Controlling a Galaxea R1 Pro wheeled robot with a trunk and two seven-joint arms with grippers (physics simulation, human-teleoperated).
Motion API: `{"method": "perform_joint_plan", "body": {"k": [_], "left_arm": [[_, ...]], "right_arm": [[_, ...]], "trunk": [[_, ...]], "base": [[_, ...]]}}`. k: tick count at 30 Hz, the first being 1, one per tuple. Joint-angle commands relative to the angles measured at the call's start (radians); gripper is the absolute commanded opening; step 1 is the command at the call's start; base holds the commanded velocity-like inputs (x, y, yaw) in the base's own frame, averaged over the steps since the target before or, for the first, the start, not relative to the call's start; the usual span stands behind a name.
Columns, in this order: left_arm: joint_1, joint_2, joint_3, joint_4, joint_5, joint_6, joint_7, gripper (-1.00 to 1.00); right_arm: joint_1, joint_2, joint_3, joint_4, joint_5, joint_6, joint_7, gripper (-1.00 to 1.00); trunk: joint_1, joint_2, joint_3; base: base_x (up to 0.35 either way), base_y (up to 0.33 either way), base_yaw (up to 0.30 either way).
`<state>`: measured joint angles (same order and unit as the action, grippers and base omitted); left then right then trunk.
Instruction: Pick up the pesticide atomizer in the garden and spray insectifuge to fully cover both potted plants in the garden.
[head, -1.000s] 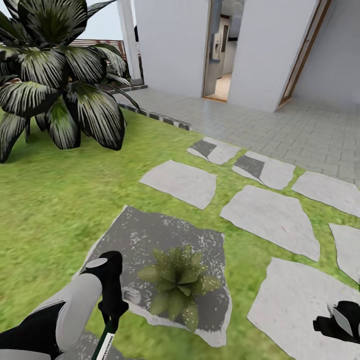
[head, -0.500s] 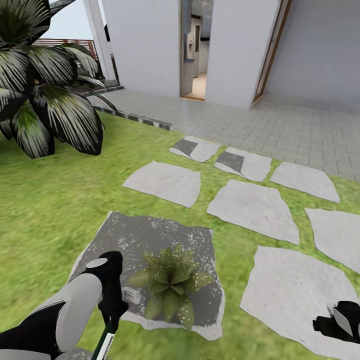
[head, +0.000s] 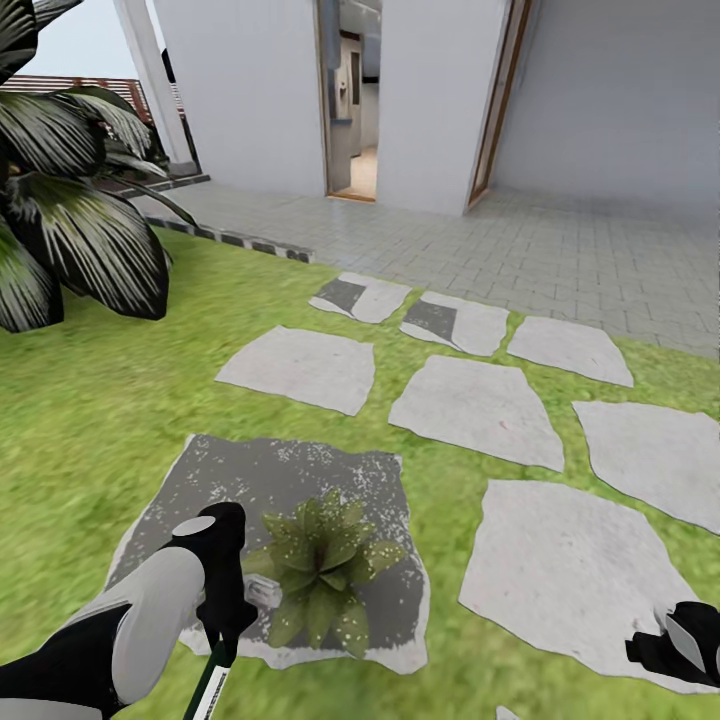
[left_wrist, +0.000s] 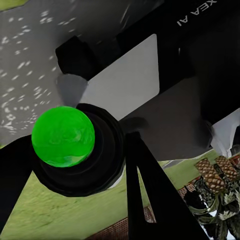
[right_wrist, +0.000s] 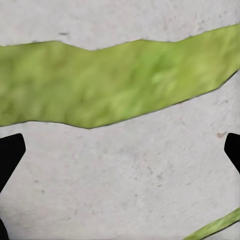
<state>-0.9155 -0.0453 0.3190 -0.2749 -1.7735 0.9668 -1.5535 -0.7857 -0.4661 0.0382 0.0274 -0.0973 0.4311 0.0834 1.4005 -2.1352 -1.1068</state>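
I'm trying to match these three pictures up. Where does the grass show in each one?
Head view: grass spreads around the stone slabs and the left hand gripping a spray bottle.
Left wrist view: a grass patch beside a speckled slab.
Right wrist view: a grass band between two pale slabs.
Shared landmark: the grey stone slabs.
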Motion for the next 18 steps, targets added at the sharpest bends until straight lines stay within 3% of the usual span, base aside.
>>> {"method": "perform_joint_plan", "body": {"k": [1,18], "left_arm": [[0.000,-0.001,0.006,-0.001,-0.010,0.010,-0.008,-1.00],[0.000,-0.006,0.005,-0.010,-0.010,0.012,-0.009,-1.00]], "right_arm": [[-0.001,0.000,0.005,0.002,-0.010,0.001,0.002,1.00],[-0.001,0.000,0.005,0.002,-0.009,0.001,0.001,1.00]], "trunk": [[0.000,0.000,-0.001],[0.000,0.000,-0.013]], "base": [[0.000,0.000,-0.017],[0.000,0.000,-0.001]]}}
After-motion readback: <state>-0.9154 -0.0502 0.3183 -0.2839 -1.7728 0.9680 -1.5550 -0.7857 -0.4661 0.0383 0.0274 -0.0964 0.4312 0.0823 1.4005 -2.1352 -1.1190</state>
